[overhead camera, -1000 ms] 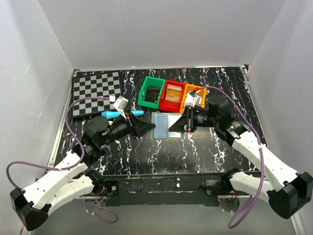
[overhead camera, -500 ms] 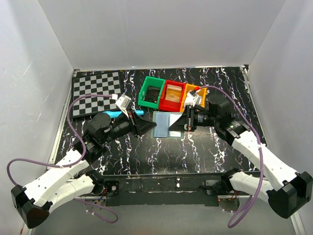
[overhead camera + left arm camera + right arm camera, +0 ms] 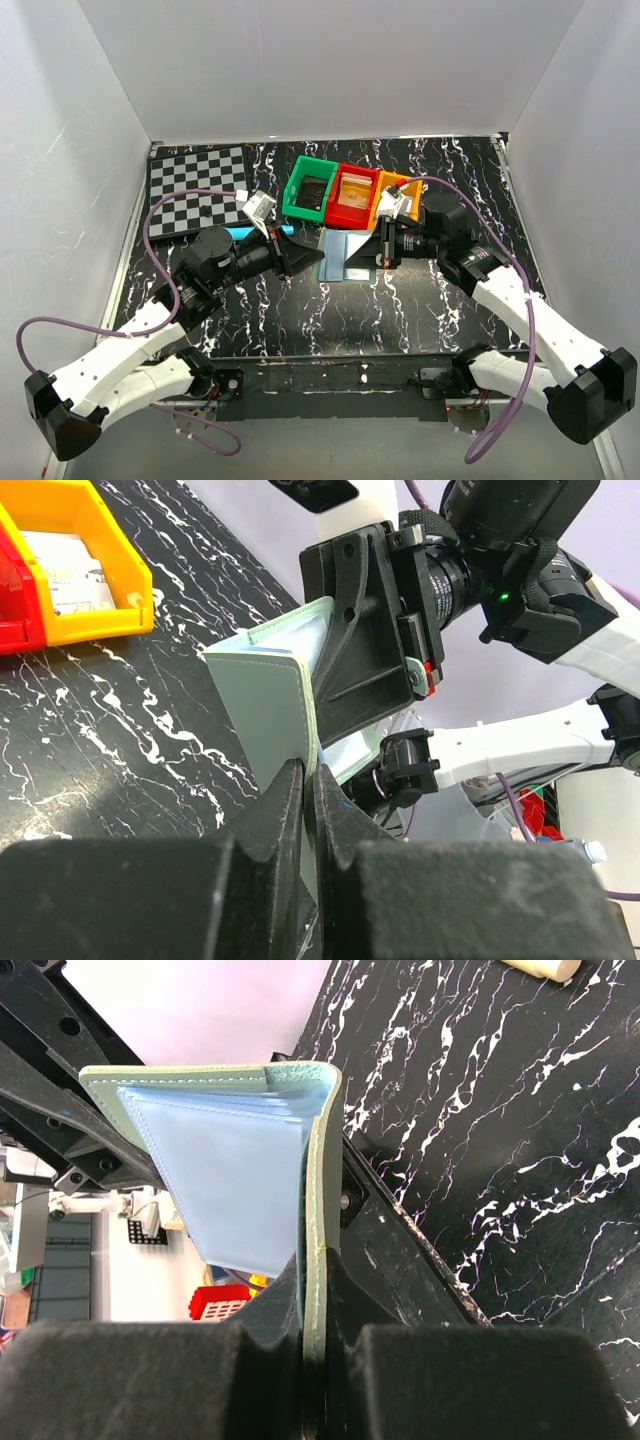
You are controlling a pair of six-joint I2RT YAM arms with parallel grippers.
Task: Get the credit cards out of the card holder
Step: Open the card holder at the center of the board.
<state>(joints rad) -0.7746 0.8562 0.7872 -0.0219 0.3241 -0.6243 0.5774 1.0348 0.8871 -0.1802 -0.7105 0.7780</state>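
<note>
Pinches the card holder (image 3: 340,246) from both sides: left gripper (image 3: 320,262) clamped on the left cover, right gripper (image 3: 350,266) on the right. Holds it mid-table, just near of the red bin (image 3: 352,195), seemingly to spread the pale-blue pockets; no credit cards showing

— Where's the card holder (image 3: 345,247)?
— Mid-tabletop (image 3: 300,310), between the left pincer (image 3: 321,263) and the right pincer (image 3: 349,264).
— And beyond it?
— A row of bins (image 3: 291,192) just on its far side, and a checkerboard (image 3: 195,190) far left.
</note>
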